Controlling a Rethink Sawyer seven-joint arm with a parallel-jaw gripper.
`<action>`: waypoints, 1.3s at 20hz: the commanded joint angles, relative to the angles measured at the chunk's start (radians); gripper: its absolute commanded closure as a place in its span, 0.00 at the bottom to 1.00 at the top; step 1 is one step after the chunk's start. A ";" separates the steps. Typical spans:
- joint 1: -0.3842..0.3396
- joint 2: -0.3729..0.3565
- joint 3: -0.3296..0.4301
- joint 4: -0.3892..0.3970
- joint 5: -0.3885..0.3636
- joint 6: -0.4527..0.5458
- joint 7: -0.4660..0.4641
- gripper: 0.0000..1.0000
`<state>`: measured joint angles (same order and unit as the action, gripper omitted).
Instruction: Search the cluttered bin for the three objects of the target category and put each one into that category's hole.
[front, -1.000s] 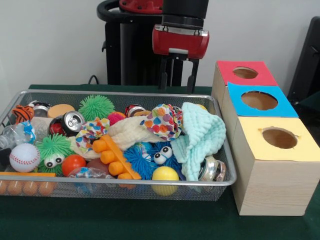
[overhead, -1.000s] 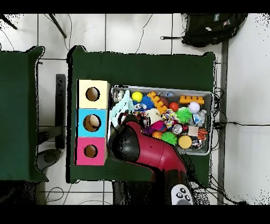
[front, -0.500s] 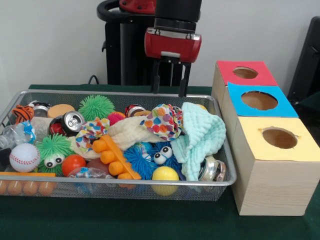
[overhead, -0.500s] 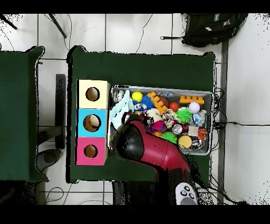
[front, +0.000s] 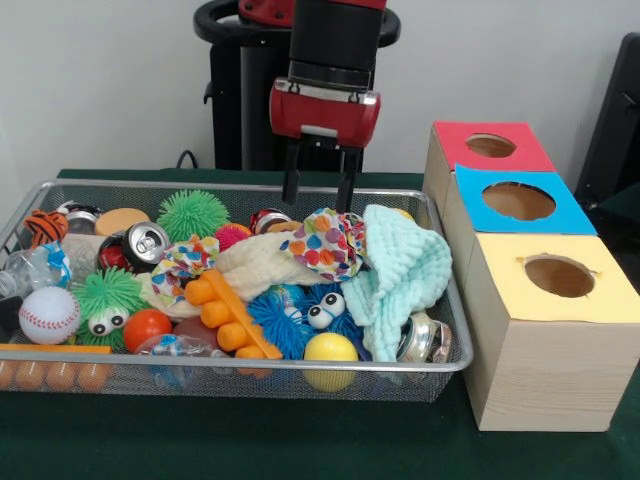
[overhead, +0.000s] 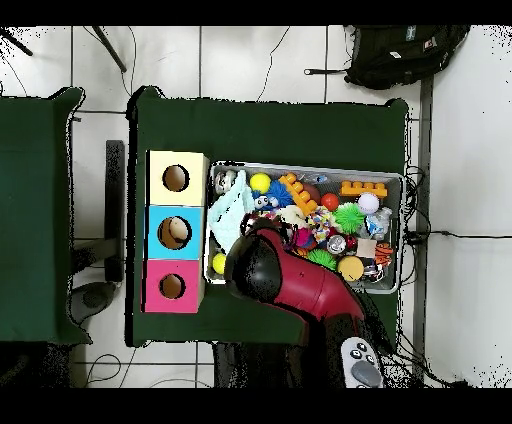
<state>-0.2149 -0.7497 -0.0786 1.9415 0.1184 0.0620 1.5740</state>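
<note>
Wire bin (front: 440, 365) crammed with balls, cans, cloths; claw (front: 320, 190) spread, empty, above polka-dot cloth (front: 325, 243).

Mint cloth (front: 405, 270); polka-dot rag (front: 325, 243); red, blue, yellow boxes (front: 545, 290).

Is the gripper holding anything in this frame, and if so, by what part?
Nothing is held. The gripper hangs open and empty above the polka-dot cloth at the back of the wire bin.
</note>
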 joint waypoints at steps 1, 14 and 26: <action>-0.034 0.068 0.078 -0.043 -0.041 -0.087 0.158 0.00; -0.048 0.122 0.135 -0.081 0.003 -0.121 0.186 0.00; 0.026 0.125 0.101 -0.058 0.063 -0.108 0.240 0.00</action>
<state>-0.2100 -0.6510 -0.0448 1.9378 0.1252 -0.0058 1.5740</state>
